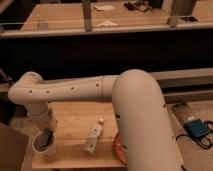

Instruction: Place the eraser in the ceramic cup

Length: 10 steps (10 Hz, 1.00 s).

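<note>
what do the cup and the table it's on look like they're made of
Ceramic cup: looks like glazed ceramic, smooth whitish wall; the gripper sits at its rim. Table: light unfinished-looking wood, with faint grain and plank lines.

Dark tool (47,137) over whitish ceramic cup (44,146), orange bowl (118,146).

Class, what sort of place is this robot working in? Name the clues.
Probably a workshop or lab: a small wooden table, long workbenches behind a rail, cables on the floor. The gripper sits at the ceramic cup.
</note>
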Each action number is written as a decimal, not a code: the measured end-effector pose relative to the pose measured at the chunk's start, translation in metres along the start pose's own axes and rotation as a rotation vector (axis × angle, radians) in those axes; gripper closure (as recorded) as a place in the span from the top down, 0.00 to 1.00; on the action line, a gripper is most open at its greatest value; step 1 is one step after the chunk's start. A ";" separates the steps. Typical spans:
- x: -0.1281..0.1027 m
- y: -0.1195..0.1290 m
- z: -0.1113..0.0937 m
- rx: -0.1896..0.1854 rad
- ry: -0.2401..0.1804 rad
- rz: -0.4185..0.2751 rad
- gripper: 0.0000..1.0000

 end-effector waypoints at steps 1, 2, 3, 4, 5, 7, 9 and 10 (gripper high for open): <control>0.000 0.000 0.000 -0.002 0.002 -0.001 0.13; 0.000 0.000 0.001 -0.003 0.005 -0.002 0.13; 0.000 -0.001 0.001 -0.005 0.007 -0.004 0.13; 0.000 -0.001 0.001 -0.006 0.008 -0.005 0.13; 0.000 -0.001 0.001 -0.006 0.010 -0.005 0.13; 0.000 -0.001 0.001 -0.009 0.016 -0.005 0.13; 0.001 -0.001 0.002 -0.012 0.025 -0.006 0.13; 0.001 -0.001 0.002 -0.014 0.029 -0.006 0.13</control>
